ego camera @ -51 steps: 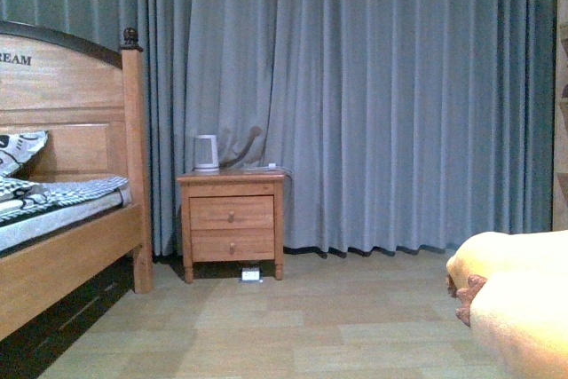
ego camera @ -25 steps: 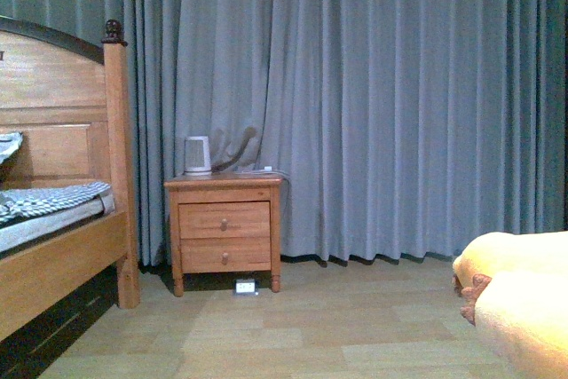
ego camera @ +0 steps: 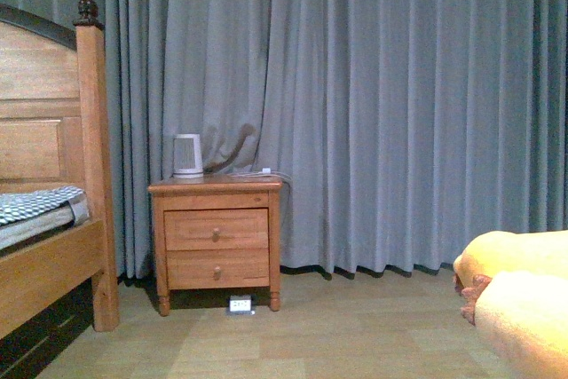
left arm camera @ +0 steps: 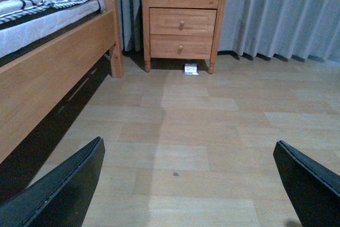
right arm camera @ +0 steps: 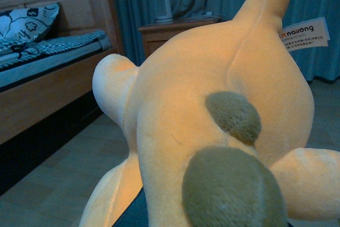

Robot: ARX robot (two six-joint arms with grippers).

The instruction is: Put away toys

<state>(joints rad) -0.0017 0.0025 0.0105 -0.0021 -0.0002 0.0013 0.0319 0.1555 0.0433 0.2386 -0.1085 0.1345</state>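
The plush toy (ego camera: 524, 303), soft orange-yellow, fills the lower right corner of the front view, held above the floor. In the right wrist view its rounded body (right arm camera: 180, 104) takes up most of the picture, with two dark spots and a white label near a stubby limb. My right gripper is shut on it and almost wholly hidden under the plush. My left gripper (left arm camera: 186, 195) is open, its black fingers (left arm camera: 64, 190) wide apart over bare wooden floor with nothing between them.
A wooden bed (ego camera: 53, 264) stands at the left. Beside it a two-drawer nightstand (ego camera: 216, 241) carries a white upright device; a small white device (ego camera: 240, 304) lies on the floor beneath. Grey curtains (ego camera: 399, 113) cover the back wall. Wooden floor (ego camera: 337, 335) stretches between.
In the front view the bed and nightstand have slid left and grown larger, so the view has moved forward. The plush toy stays at the lower right in my right gripper.
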